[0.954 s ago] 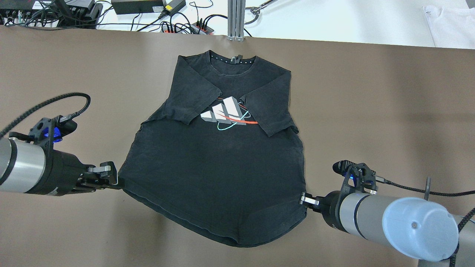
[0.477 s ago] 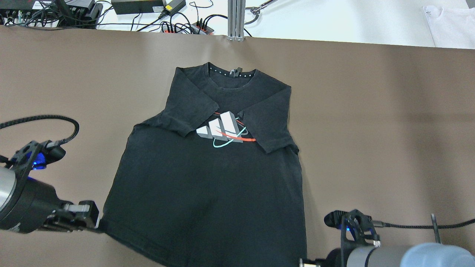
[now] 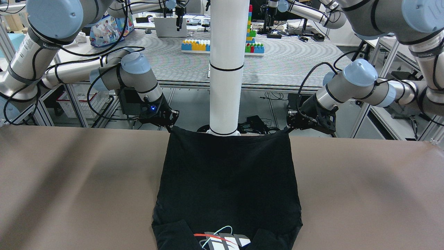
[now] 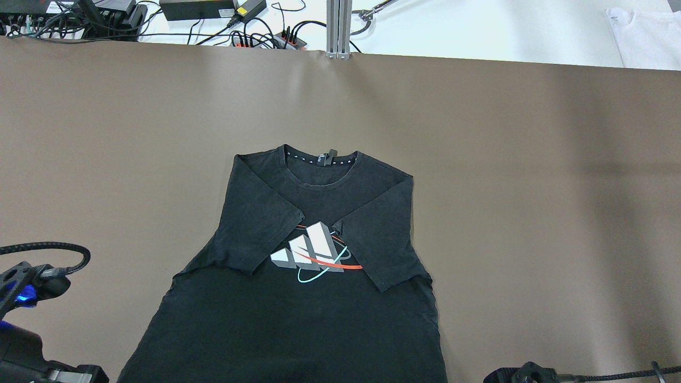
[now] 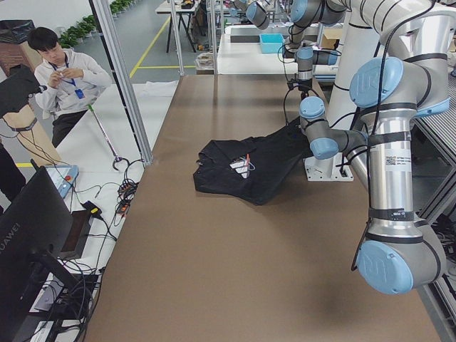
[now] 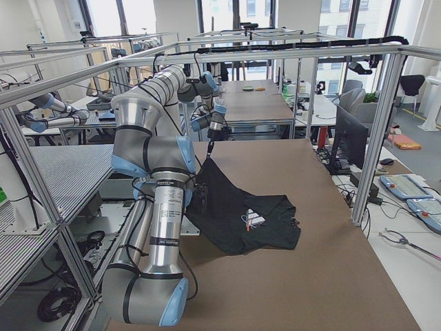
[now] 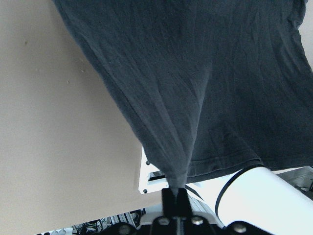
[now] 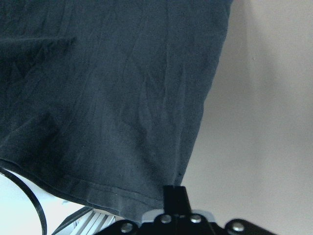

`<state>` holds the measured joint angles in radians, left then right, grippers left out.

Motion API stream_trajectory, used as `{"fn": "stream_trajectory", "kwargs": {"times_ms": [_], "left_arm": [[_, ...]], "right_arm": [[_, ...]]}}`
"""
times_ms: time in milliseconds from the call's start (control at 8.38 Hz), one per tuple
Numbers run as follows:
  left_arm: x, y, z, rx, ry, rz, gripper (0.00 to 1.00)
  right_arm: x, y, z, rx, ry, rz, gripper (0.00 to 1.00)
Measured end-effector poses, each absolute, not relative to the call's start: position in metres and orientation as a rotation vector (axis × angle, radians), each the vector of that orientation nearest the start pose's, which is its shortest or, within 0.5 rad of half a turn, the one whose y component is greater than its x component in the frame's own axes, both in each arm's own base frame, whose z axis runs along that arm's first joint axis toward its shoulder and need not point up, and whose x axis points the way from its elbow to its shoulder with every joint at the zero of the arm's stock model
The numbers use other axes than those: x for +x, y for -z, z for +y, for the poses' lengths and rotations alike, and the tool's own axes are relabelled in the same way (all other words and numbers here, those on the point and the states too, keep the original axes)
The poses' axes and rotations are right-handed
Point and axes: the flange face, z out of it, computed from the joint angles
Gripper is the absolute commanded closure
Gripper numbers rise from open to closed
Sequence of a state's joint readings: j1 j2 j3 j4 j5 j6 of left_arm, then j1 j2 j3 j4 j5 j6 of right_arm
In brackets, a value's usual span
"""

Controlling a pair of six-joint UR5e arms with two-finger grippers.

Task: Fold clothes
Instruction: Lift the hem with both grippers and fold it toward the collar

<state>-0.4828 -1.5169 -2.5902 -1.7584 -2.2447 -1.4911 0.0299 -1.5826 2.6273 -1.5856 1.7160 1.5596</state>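
Left gripper (image 7: 175,195): jaws clamped on one hem corner of black T-shirt (image 3: 227,173). Right gripper (image 8: 175,192): jaws clamped on other hem corner. Hem stretched between both jaws, held above tabletop (image 3: 69,180) edge, close to white column (image 3: 225,69). Beyond jaws, shirt body slopes down, then lies flat on tabletop. Farthest from jaws: sleeves folded inward beside chest print (image 4: 315,254), then collar (image 4: 321,159).
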Motion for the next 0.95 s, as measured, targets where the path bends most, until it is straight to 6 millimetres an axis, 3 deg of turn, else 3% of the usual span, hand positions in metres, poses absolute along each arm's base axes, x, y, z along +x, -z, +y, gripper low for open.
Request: {"fn": "stream_trajectory", "kwargs": {"times_ms": [239, 477, 716, 954], "left_arm": [[0.245, -0.204, -0.215, -0.233, -0.015, 1.222, 1.0], [0.261, -0.211, -0.267, -0.158, 0.095, 1.212, 1.0], [0.272, -0.226, -0.331, -0.097, 0.224, 1.174, 1.0], [0.271, -0.231, -0.37, -0.042, 0.306, 1.153, 1.0]], "right_arm": [[-0.322, -0.215, -0.136, -0.077, 0.029, -1.022, 1.0], [-0.318, -0.218, -0.168, -0.017, -0.062, -1.014, 1.0], [-0.337, -0.219, -0.22, 0.046, -0.182, -1.004, 1.0], [-0.354, -0.224, -0.275, 0.101, -0.274, -0.971, 1.0]]}}
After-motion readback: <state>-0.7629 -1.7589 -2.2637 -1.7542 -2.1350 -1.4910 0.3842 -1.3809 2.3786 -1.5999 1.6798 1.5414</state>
